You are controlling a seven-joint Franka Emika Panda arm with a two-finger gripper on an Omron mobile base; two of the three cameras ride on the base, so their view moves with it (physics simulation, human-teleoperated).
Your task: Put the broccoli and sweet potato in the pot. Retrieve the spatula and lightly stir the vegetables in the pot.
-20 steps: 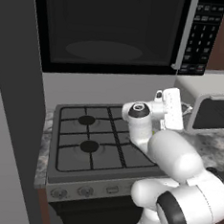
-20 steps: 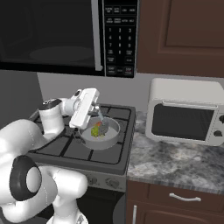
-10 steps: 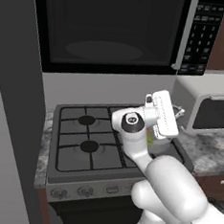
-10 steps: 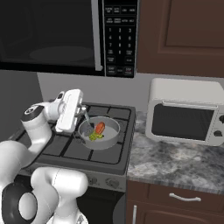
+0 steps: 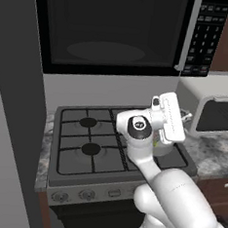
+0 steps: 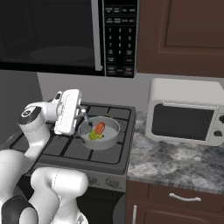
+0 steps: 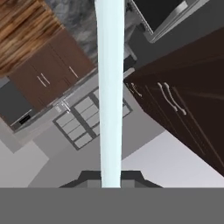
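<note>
Gripper [image 6: 83,117] is clamped on the pale spatula [image 7: 109,92], blade near the pot [image 6: 111,139] holding the broccoli [image 6: 94,136] and sweet potato [image 6: 100,127]. Looks light, stiff, probably slick, so a handle grip suits.

- One pot [image 6: 111,139], round and grey, on the stove.
- One sweet potato [image 6: 100,127], an orange-red piece inside the pot.
- One broccoli [image 6: 94,136], a yellow-green floret inside the pot.
- One spatula [image 7: 109,92], a long pale blue-white strip in the hand view.
- One stove [image 5: 72,166], with two burners [image 5: 89,122] plainly countable on its left side.
- One microwave [image 6: 52,35] mounted above the stove.
- One toaster oven [image 6: 186,111] on the counter [image 6: 175,164].
- One gripper [image 6: 85,118].
</note>
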